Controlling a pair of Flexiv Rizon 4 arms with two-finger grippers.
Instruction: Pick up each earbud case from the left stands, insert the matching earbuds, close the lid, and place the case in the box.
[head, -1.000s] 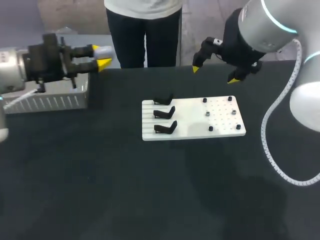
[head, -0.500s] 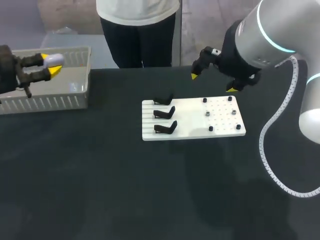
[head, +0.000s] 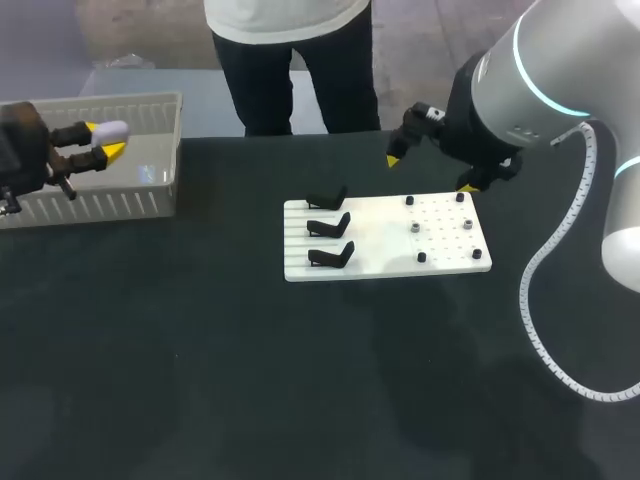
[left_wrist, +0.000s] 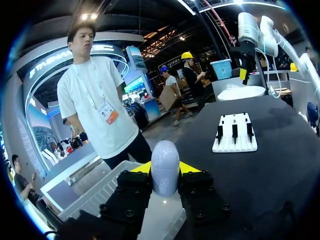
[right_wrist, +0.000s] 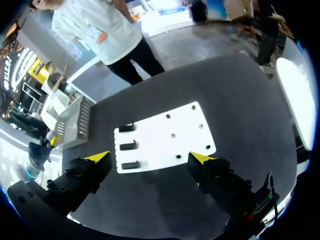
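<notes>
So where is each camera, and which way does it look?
Head: above and behind the robot, looking down on the table; left arm and right arm both show.
Left wrist: on the left arm, looking along its jaws, shut on the case over the box.
Right wrist: on the right arm, looking down between open jaws at the board.
All three share board and box.

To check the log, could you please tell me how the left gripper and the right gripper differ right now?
The left gripper is shut on a pale earbud case; the right gripper is open and empty. The left gripper is over the grey box, while the right gripper is near the white board's far edge. Both have yellow tips.
</notes>
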